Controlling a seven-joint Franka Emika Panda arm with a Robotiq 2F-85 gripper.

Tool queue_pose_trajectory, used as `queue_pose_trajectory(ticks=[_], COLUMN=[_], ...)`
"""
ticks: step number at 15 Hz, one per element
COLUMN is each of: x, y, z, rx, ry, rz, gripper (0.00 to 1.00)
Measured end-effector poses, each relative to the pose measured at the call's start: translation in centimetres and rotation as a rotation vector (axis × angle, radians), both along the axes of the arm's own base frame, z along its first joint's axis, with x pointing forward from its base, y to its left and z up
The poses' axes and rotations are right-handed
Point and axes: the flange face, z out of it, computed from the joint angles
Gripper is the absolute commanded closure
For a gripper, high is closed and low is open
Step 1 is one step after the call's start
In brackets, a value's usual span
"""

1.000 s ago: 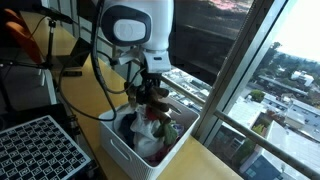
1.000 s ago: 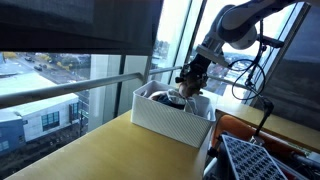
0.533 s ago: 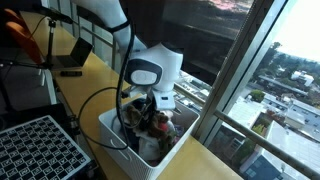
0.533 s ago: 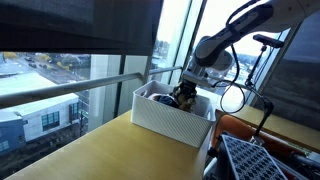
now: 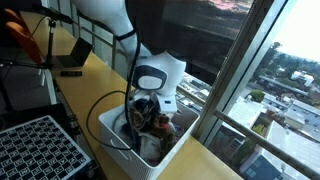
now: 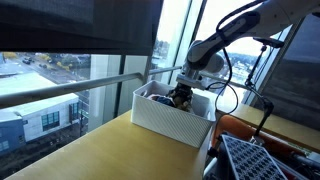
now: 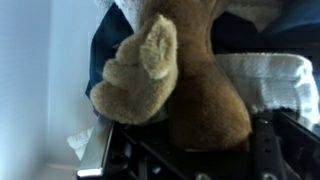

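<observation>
One brown plush toy [image 7: 205, 90] fills the gripper [image 7: 187, 152] — pinched or loose, cannot tell.

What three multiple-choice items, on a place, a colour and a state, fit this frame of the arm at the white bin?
1. Where is the gripper? A. down inside the white bin B. over the black grid tray C. beside the laptop
2. What colour is the plush toy in the wrist view? A. green B. brown C. red
3. How is the bin? A. empty B. tipped over C. upright, holding soft things
A: both exterior views show it low between the bin's walls. B: brown fur fills the wrist view. C: upright walls surround the toy and a white cloth.
</observation>
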Motion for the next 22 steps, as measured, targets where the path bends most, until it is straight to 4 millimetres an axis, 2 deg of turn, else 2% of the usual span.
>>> queue_pose_trajectory(ticks=[4,7,17,19,22], x=[0.0,-0.7,-5.2,-6.1,-7.2], y=[1.4,2.7,6.2,8.1,12.4], z=[0.9,3.2,16.7,18.1,18.3], rx=[-0.001,-0.016,-0.102,-0.093,-0.078], ry=[0.000,-0.017,-0.167,-0.188,-0.189], rz=[0.022,0.038,0.064,0.077,0.115], gripper=[0.19,0.01,0.00,0.00,0.00])
